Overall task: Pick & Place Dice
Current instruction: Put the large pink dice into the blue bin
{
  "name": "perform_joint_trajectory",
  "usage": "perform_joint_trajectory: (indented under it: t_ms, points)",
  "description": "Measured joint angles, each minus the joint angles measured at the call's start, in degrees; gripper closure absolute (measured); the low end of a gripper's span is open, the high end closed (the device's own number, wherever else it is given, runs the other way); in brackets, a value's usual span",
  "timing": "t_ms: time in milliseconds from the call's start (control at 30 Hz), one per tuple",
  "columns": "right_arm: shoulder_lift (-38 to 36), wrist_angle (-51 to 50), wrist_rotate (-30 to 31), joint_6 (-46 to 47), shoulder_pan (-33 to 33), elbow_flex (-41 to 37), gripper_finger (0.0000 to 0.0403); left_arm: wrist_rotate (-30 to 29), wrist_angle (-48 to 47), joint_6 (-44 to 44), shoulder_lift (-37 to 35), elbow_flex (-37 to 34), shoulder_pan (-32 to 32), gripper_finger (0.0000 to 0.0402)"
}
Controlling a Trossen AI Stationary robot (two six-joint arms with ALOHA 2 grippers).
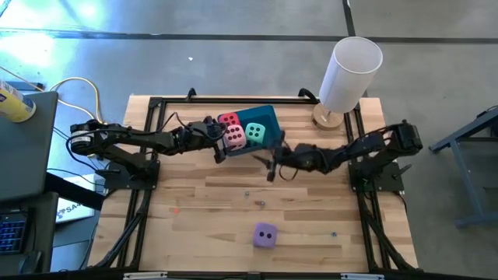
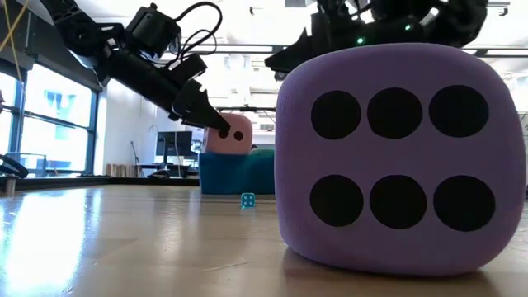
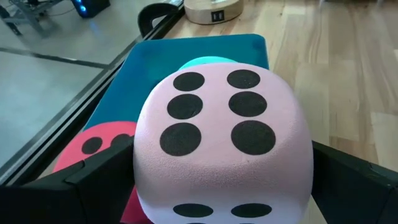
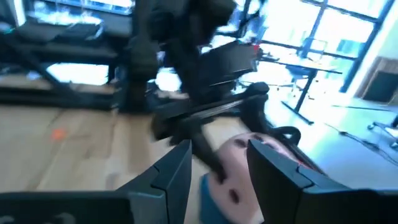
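The blue bin (image 1: 264, 117) stands at the table's far middle. In it lie the red die (image 1: 227, 120) and the teal-green die (image 1: 256, 134). The pink die (image 3: 224, 124) stands mostly above the bin's rim (image 2: 239, 157), over the red die (image 3: 93, 146); what it rests on is hidden. My left gripper (image 1: 231, 141) is open, with one finger on each side of the pink die. My right gripper (image 1: 271, 165) hangs open and holds nothing, just off the bin's near side. The purple die (image 1: 265, 235) rests flat on the wood near the front edge. My left gripper reaches in from the table's left, slanting slightly down. Its fingers (image 3: 93, 180) stand close beside two opposite sides of the pink die (image 3: 146, 174). The die's sides show no dent, and I cannot tell whether the fingers touch them.
A white cylinder on a round wooden base (image 1: 346, 74) stands at the far right corner. A tiny teal cube (image 2: 247, 200) and a few small bits (image 1: 261, 204) lie on the wood mid-table. Black frame rails (image 1: 144, 194) run along the table's sides.
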Motion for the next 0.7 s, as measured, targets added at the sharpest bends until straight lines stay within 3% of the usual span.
perform_joint_trajectory:
  t_ms: [167,300,500,700]
  points:
    - [1.6,1.0,-8.6,6.2,-5.3,0.8,0.0257,0.0,-0.4,-0.2,0.0,0.0,0.0,0.0002]
    - [6.1,0.7,-11.4,7.7,-6.3,4.2,0.0257,0.0,-0.4,0.0,0.0,0.0,0.1,0.0002]
    - [12.2,-1.1,-7.9,4.2,-6.0,12.5,0.0257,0.0,-0.4,0.0,0.0,-0.1,0.2,0.0002]
    - [15.2,-15.0,-4.2,4.7,-7.5,21.7,0.0257,0.3,-0.3,-0.1,0.5,-0.3,0.1,0.0002]
